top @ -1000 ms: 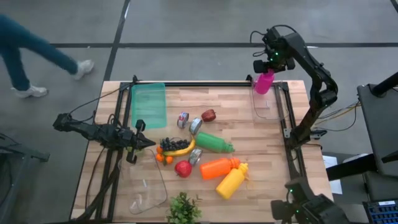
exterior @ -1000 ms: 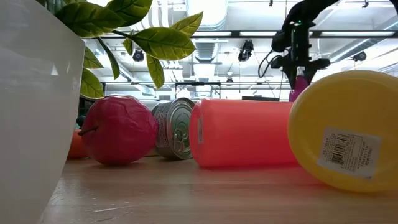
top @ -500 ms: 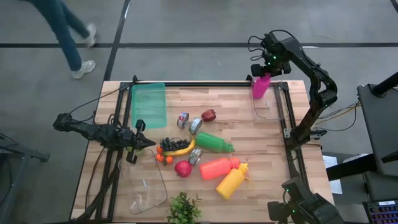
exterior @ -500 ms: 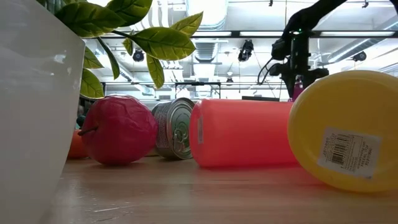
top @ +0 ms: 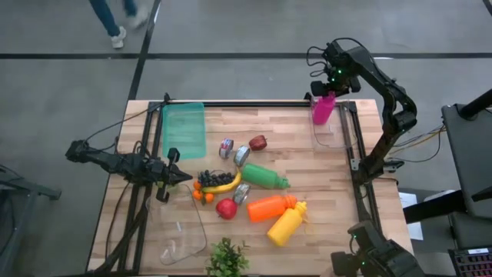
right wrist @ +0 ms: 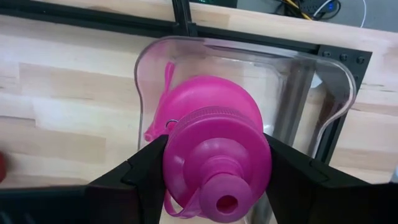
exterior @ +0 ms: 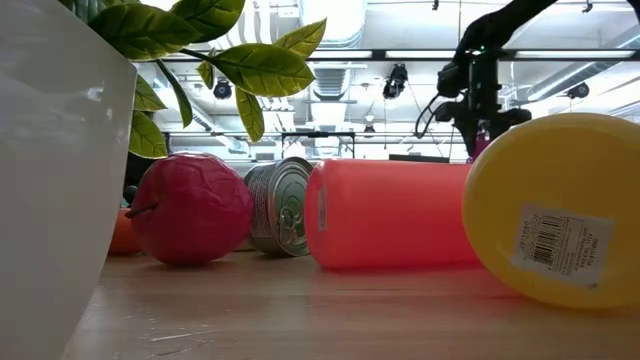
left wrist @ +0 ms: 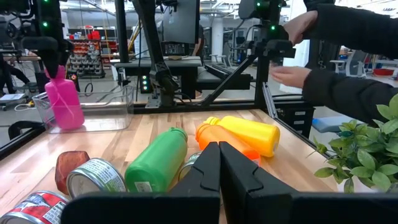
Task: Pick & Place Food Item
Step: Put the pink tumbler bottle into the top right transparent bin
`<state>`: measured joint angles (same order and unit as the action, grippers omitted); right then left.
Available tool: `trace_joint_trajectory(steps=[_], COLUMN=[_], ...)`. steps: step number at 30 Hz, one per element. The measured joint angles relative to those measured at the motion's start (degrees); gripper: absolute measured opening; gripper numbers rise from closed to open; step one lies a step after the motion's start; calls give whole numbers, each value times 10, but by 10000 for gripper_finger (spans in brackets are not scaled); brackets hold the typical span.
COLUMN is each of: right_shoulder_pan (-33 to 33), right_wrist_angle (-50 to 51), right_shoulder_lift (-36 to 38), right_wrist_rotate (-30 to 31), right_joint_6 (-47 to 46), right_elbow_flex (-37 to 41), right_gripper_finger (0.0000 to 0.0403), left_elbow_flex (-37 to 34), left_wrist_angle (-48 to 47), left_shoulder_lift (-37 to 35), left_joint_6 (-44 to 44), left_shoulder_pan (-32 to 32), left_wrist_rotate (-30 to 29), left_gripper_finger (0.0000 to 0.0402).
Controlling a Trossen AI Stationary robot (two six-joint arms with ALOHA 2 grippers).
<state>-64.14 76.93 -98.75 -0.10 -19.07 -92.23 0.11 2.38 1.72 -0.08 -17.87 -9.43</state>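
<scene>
Low view: yellow bottle (exterior: 555, 205) cut off at the right edge, hiding most of the pink bottle (exterior: 481, 138). White pot (exterior: 45, 180) cropped at left. Right wrist view: clear container (right wrist: 311, 81) partly hidden behind that bottle.

Two dark jointed arms w/ black cables, green LEDs near wrists, matte black angular fingers (right wrist: 146, 171).
</scene>
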Motion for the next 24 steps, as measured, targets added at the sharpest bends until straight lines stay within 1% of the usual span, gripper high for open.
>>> trace_joint_trajectory(steps=[17, 19, 24], right_shoulder_pan=[6, 9, 13], right_wrist_angle=[1, -2, -5], right_shoulder_lift=[0, 0, 0], right_wrist_rotate=[0, 0, 0], right_joint_6=[2, 2, 2], right_elbow_flex=[2, 2, 3], right_gripper_finger=[207, 214, 247], left_elbow_flex=[0, 0, 0], left_wrist_angle=[0, 0, 0], left_shoulder_lift=[0, 0, 0], left_joint_6=[0, 0, 0], left_shoulder_pan=[0, 0, 0], left_wrist_rotate=[0, 0, 0], left_gripper_finger=[0, 0, 0])
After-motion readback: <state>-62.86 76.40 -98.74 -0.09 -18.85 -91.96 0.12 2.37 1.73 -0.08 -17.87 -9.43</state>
